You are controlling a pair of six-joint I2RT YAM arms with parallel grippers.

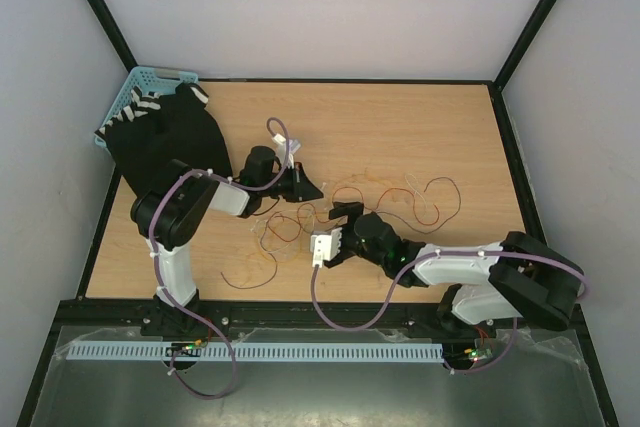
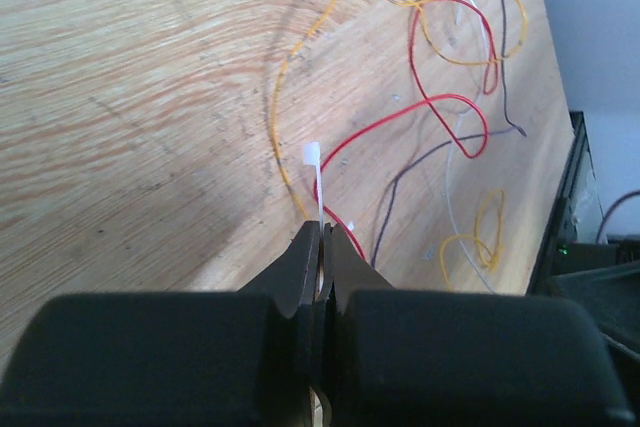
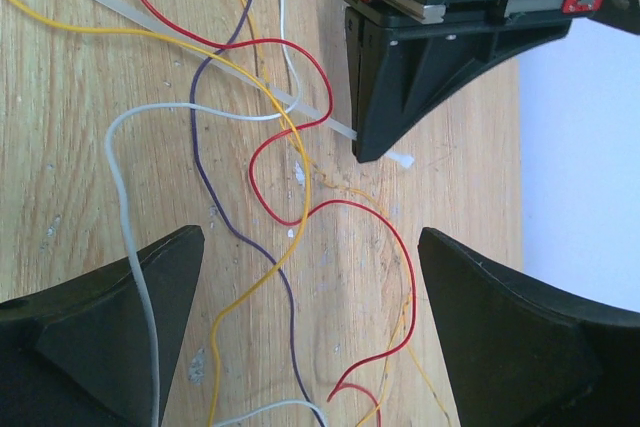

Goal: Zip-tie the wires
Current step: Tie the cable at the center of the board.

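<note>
The wires point(image 1: 400, 202) lie as a loose tangle of red, yellow, purple and white strands on the wooden table point(image 1: 420, 117). My left gripper point(image 2: 322, 232) is shut on a white zip tie point(image 2: 314, 162), whose square head sticks up just past the fingertips. The right wrist view shows that left gripper point(image 3: 372, 152) from the front, with the zip tie's strap point(image 3: 200, 57) running off over the wires point(image 3: 285, 237) and its head point(image 3: 402, 162) poking out. My right gripper point(image 3: 310, 317) stands open and low over the strands, holding nothing, facing the left gripper point(image 1: 308, 187) closely.
A light blue basket point(image 1: 125, 102) stands at the table's far left corner, with a black cloth point(image 1: 165, 137) spread beside it. More wire loops point(image 1: 250, 267) lie near the front edge. A black frame rail point(image 1: 300, 307) borders the table's near side.
</note>
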